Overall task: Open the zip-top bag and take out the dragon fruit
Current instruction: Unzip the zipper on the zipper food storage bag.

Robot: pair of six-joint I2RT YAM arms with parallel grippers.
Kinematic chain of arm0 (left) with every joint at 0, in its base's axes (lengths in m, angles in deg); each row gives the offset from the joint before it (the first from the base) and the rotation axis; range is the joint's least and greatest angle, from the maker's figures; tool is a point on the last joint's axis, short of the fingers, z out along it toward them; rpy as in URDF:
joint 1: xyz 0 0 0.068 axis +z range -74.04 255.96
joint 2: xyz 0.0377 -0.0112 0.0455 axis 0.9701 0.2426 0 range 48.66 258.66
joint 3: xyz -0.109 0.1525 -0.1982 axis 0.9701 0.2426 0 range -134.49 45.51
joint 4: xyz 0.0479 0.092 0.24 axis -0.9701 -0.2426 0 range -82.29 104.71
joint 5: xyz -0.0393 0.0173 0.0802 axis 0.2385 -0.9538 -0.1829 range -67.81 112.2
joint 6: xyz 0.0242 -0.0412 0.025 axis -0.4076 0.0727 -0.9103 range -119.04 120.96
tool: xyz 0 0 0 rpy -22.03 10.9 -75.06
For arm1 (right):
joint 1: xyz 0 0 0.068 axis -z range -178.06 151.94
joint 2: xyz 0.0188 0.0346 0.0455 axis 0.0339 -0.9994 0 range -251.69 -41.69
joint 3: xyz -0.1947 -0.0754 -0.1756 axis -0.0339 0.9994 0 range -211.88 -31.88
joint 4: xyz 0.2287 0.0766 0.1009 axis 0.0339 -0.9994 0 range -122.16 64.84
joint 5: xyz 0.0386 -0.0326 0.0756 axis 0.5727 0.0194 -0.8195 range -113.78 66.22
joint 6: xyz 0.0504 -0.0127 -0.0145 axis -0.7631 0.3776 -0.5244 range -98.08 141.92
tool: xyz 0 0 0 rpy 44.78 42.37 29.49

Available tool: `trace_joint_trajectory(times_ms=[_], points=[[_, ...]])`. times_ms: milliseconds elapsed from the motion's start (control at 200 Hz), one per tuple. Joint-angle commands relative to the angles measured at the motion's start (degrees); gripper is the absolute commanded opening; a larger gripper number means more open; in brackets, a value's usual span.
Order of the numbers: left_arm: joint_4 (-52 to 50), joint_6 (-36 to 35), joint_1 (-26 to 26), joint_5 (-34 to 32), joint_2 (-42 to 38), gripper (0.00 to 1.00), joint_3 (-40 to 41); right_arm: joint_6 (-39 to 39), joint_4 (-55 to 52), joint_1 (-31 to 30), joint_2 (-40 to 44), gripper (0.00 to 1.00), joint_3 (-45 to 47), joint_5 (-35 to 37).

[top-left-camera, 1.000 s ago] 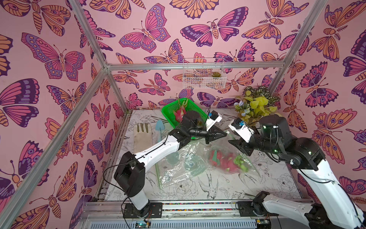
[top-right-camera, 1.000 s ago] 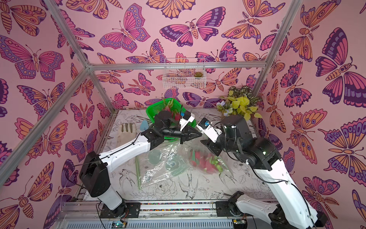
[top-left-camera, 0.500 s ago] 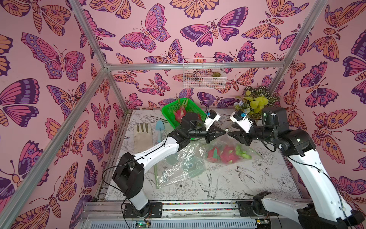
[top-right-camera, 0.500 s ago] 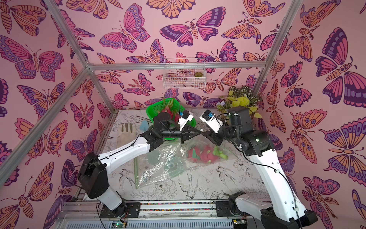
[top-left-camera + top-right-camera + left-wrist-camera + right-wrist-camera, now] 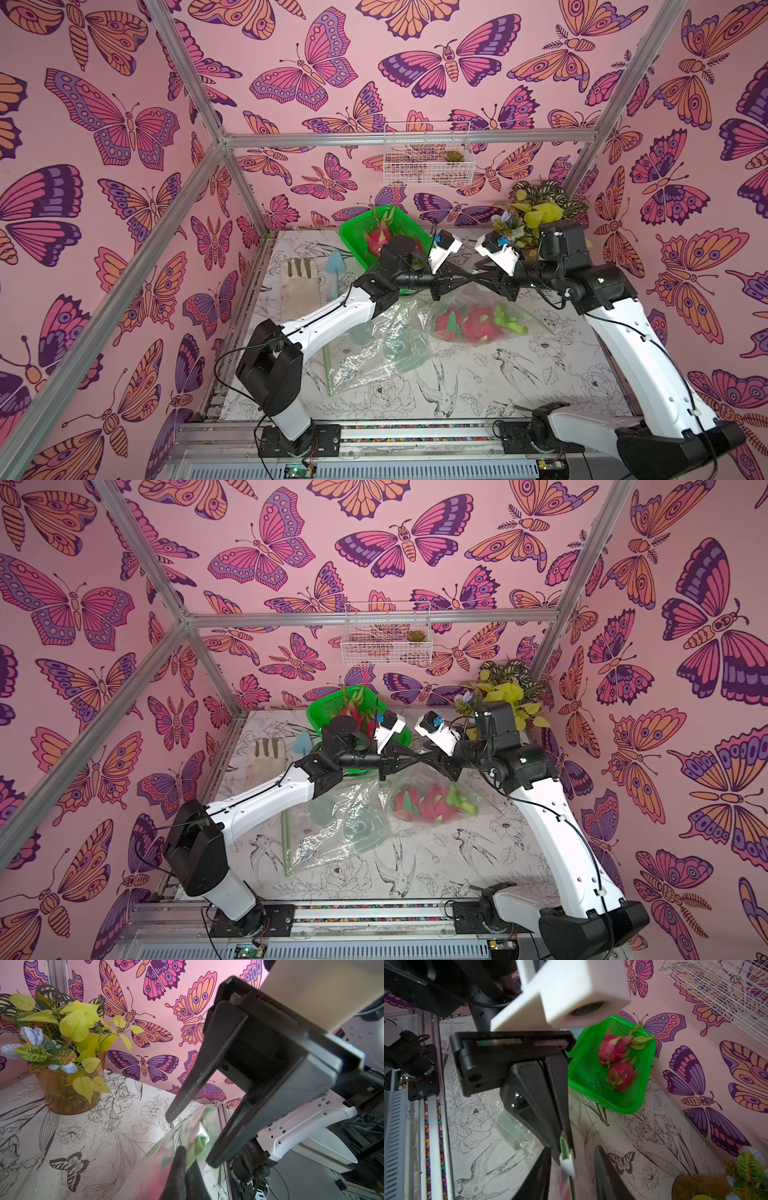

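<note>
Two white-and-black robot arms meet tip to tip above a table (image 5: pixel 519 374) printed with black line drawings of birds and flowers. The booth around it is papered in pink butterfly patterns.

A clear plastic zip-top bag (image 5: pixel 536 322) hangs from the meeting point, and its bottom appears to rest on the table. Inside it sits the magenta, green-scaled dragon fruit (image 5: pixel 478 328), on the right arm's side of the table.

The left pincer (image 5: pixel 564 1153) is clamped together on the bag's green zip strip (image 5: pixel 564 1145), right at its white slider tab (image 5: pixel 567 1162). The right pincer (image 5: pixel 572 1176) has its jaws apart, one on each side of that tab, and is not pressing it.

The step in hand looks like taking hold of the tab, with the bag not yet opened. To do it well, the right pincer should:
- close squarely on the tab alone, clear of the left fingertips;
- draw along the strip while the left holds firm;
- keep the bag low, so the fruit's weight does not pull the film free.

Two more pink fruits (image 5: pixel 614 1049) lie in a green mesh plastic basket (image 5: pixel 353 241) at the back of the table.

No brand, label or writing can be read anywhere.
</note>
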Motion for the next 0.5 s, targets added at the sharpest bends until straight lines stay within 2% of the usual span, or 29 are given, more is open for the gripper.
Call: trace_joint_trajectory(times_ms=[0,85,175,215,335,496], points=[[3.7,0.7,0.4,2.0,-1.9,0.00,-0.2,1.5,2.5,0.5,0.1,0.35,0.5,-0.1],[3.7,1.0,0.6,2.3,-1.6,0.00,-0.4,2.2,1.8,0.5,-0.2,0.28,0.3,-0.8],[3.6,1.1,0.6,2.2,-1.6,0.00,-0.5,3.1,0.7,0.5,-0.6,0.11,0.1,-1.9],[3.6,1.2,0.8,2.1,-1.6,0.00,-0.5,3.5,0.2,0.6,-0.7,0.07,0.1,-2.0],[4.2,1.6,1.2,1.3,-2.2,0.00,0.0,4.0,-0.3,0.6,-0.4,0.00,0.6,-1.9],[6.9,3.0,2.2,-0.4,-4.3,0.00,2.4,3.8,-0.3,1.8,0.4,0.00,1.7,-2.2]])
